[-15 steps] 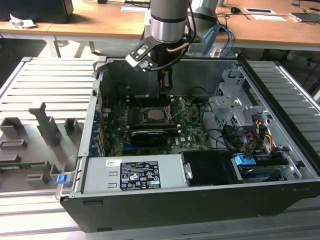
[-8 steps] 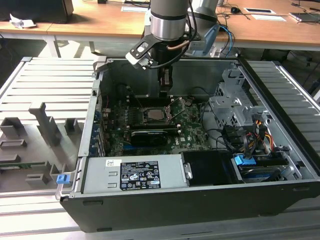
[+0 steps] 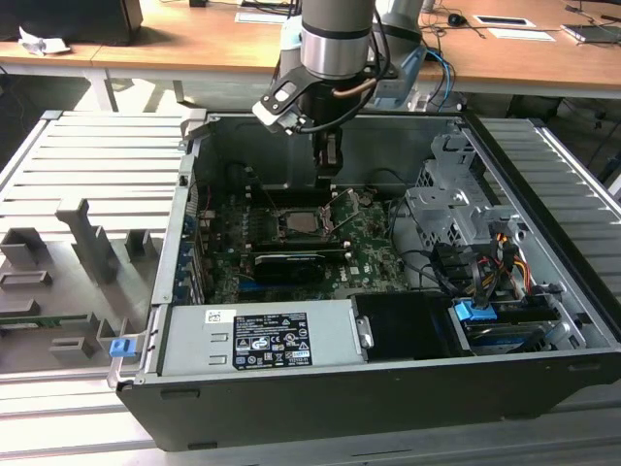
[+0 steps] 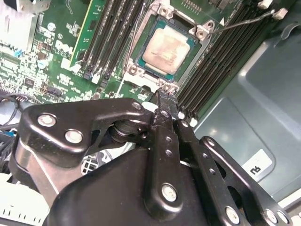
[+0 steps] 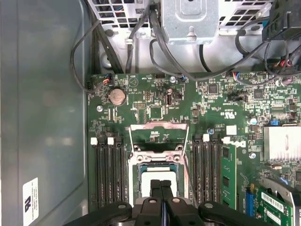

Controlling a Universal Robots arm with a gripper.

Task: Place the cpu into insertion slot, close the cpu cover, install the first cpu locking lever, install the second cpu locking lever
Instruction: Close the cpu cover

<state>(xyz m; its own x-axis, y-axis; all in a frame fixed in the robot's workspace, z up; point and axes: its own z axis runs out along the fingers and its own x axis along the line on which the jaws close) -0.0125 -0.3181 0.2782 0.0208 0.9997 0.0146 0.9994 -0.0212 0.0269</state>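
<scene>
One arm, mine, comes down from the upper middle of the exterior view into an open computer case (image 3: 340, 408), wrist pointing straight down. My claw (image 3: 328, 173) hangs just above the green motherboard (image 3: 374, 248). The cpu (image 3: 297, 226) sits in the insertion slot (image 3: 279, 216), lower in the frame and slightly toward the exterior view's left of my fingertips. A black printed label (image 3: 272, 340) is on the power supply at lower centre.

In the second wrist view my fingers (image 4: 164, 117) are pressed together with nothing between them. Their tips are close by one corner of the slot's metal rim; I cannot tell whether they touch it. The chip's silvery top faces up, uncovered. A thin wire lever (image 4: 244, 21) reaches away across the memory slots, and a white sticker (image 4: 256, 162) marks the grey case wall.

In the first wrist view the cpu cover (image 5: 159, 125) stands open beyond the socket, off the chip, and a coin battery (image 5: 117, 96) shows.
</scene>
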